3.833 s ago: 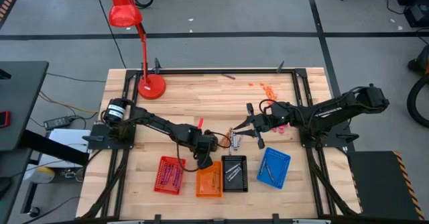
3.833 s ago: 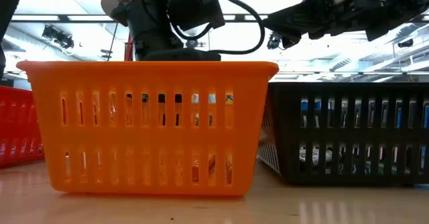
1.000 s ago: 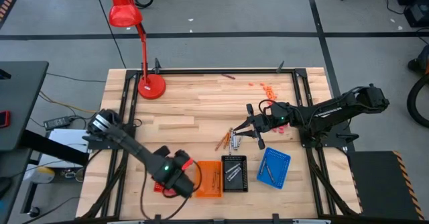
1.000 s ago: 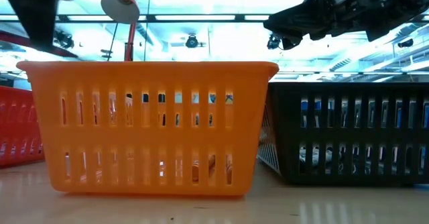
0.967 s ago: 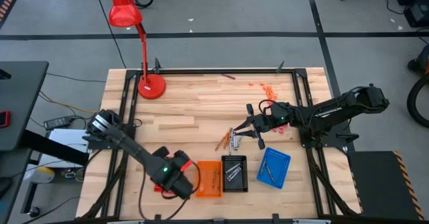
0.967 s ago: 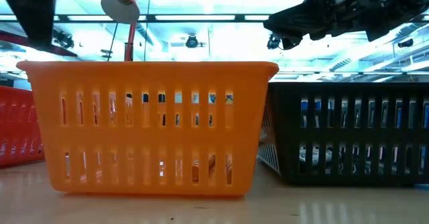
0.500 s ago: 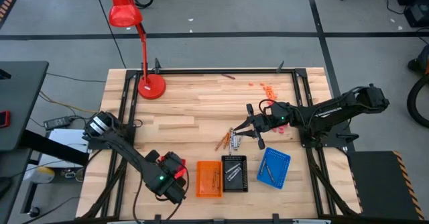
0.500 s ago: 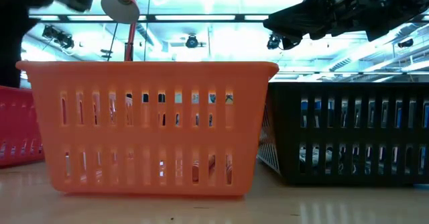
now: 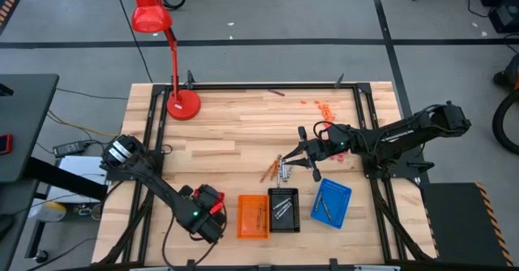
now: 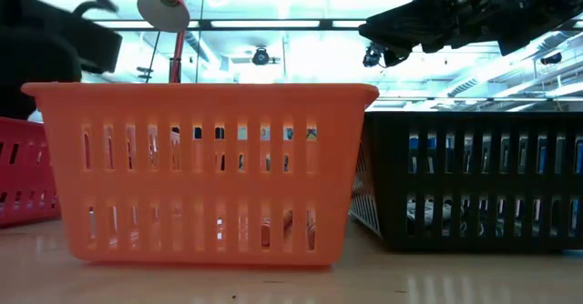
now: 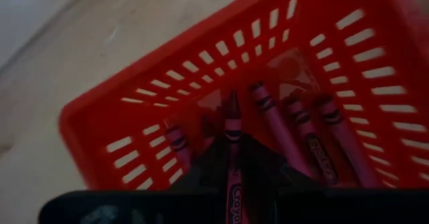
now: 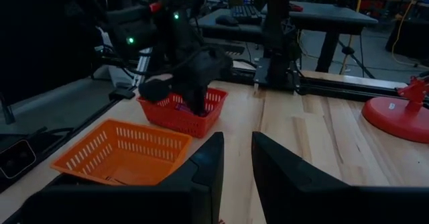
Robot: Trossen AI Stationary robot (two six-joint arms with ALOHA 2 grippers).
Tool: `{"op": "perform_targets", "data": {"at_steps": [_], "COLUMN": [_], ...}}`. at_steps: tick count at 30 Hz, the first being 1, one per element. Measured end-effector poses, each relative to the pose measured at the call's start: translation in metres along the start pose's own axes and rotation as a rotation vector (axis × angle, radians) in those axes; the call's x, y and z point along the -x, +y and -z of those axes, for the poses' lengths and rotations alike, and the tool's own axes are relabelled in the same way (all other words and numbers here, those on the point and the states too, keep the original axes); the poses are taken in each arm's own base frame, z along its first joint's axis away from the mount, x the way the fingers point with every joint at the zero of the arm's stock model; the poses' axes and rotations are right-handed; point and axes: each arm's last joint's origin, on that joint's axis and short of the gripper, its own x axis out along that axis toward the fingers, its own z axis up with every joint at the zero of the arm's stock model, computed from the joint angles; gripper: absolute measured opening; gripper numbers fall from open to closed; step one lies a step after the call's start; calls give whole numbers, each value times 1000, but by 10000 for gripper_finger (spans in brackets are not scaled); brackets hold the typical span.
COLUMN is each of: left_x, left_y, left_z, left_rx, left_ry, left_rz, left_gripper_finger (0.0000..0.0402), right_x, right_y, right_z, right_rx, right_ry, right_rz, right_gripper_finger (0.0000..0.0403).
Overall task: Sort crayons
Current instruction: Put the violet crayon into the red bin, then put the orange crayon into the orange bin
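Left gripper (image 9: 212,208), lower left of high view, over red tray (image 11: 120,110), clamped on maroon crayon (image 11: 232,150), likely for drop among like colours. Right gripper (image 9: 302,153) hovers mid-frame, fingers apart, empty, above loose crayons (image 9: 276,170) on bench (image 9: 243,125).

Pale planked wooden table (image 9: 243,125), matt; orange slotted plastic tray (image 10: 200,172), smooth; paper-wrapped maroon crayons (image 11: 288,127), waxy.
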Motion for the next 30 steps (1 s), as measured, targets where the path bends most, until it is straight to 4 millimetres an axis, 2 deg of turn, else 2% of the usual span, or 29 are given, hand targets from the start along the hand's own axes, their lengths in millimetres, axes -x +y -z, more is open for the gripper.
{"op": "perform_targets", "data": {"at_steps": [13,18,25,30], "left_x": [-5,-2,13,33], "left_y": [1,1,-8,-13], "left_z": [1,-1,-15,-35], "left_rx": [21,10,-74,-121], "left_ry": [0,11,60,99], "left_rz": [15,-13,19,89], "left_gripper_finger": [38,64,119,124], "right_x": [0,0,0,0], "right_y": [0,0,0,0], "right_z": [0,0,0,0], "right_rx": [6,6,7,7], "right_ry": [0,-1,0,-4], "right_rz": [0,0,0,1], "right_gripper_finger": [82,82,82,82]}}
